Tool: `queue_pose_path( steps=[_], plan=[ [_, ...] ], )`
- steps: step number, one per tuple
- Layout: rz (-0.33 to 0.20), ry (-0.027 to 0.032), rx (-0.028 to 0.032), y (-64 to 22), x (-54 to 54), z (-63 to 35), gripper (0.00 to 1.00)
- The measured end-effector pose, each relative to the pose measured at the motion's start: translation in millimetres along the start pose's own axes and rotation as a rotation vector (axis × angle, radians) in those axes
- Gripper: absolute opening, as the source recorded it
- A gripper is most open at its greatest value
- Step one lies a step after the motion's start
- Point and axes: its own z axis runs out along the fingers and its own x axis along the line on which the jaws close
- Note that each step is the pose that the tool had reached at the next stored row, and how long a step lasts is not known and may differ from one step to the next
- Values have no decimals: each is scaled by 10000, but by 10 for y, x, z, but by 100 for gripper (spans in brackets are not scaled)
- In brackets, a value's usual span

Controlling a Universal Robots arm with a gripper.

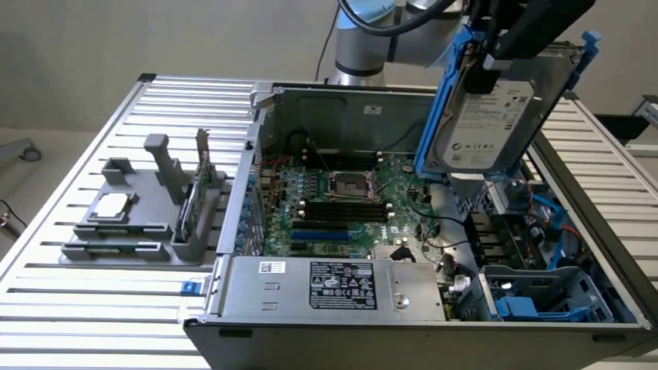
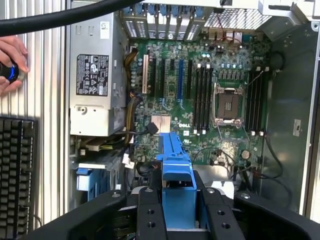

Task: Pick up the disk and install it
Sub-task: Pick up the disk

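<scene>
The gripper [image 1: 491, 55] is clamping its 2 fingers [image 2: 150, 212] shut on the blue carrier of the disk [image 1: 483, 127], which is hanging tilted in the air above the open computer case [image 1: 340, 100] and its motherboard [image 1: 308, 185].

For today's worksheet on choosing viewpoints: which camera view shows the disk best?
The exterior view: the disk hangs above the open case, white label and blue carrier plain. The wrist view catches its blue edge, clamped in the hand.
</scene>
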Motion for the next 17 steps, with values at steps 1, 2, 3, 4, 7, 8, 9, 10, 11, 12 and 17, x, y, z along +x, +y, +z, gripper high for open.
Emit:
queue_pose_path(
  steps=[1,2,3,4,7,8,9,10,11,12,17],
  plan=[
    [-1,-1,-2,-21,34,0,33],
    [0,0,-5,-41,67,-2,33],
    [0,-1,-7,-60,102,-2,33],
    [0,0,-10,-79,136,-3,33],
    [0,-1,-17,-135,242,-5,33],
    [0,0,-20,-153,277,-6,33],
    [0,-1,-23,-171,313,-7,33],
    [0,-2,-26,-189,349,-7,33],
    [0,-2,-29,-207,384,-8,33],
    [0,-1,-32,-226,422,-9,33],
    [1,-1,-46,-315,599,-13,33]
  ],
)
